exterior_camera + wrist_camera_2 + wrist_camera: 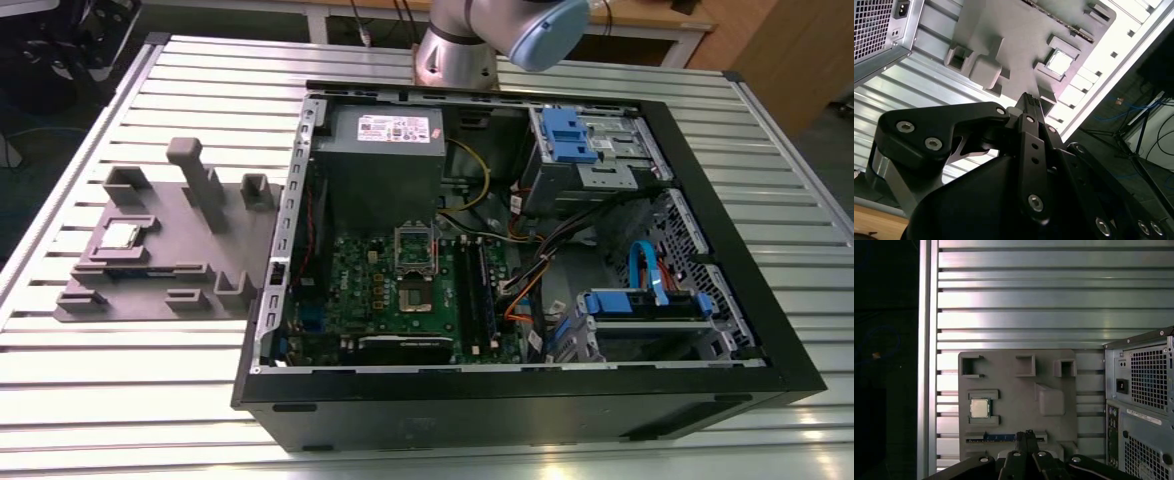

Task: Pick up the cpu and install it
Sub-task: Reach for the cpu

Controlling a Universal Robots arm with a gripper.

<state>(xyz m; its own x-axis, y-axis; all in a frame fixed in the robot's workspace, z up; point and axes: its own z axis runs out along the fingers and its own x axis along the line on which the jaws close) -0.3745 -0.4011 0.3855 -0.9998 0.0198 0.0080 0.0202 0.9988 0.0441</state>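
Note:
The cpu (123, 236) is a small silvery square chip lying flat in a recess of the grey fixture block (187, 262), on the table at the exterior view's left of the open computer case (721, 250). Both wrist views look down on it from well above: the cpu (980, 408) (1060, 61) rests between two low ridges of the fixture (1019, 395) (1004, 30). My gripper (1025, 434) (1029, 100) hangs high over the fixture's edge, fingers together, holding nothing. Inside the case, the motherboard's metal socket frame (416, 272) has a dark centre.
A thin memory stick (999, 438) lies in a slot of the fixture beside the cpu. The case holds a power supply (380, 140), blue drive brackets (567, 135) and loose cables (534, 260). The slatted metal table (134, 390) ends close to the fixture (926, 365).

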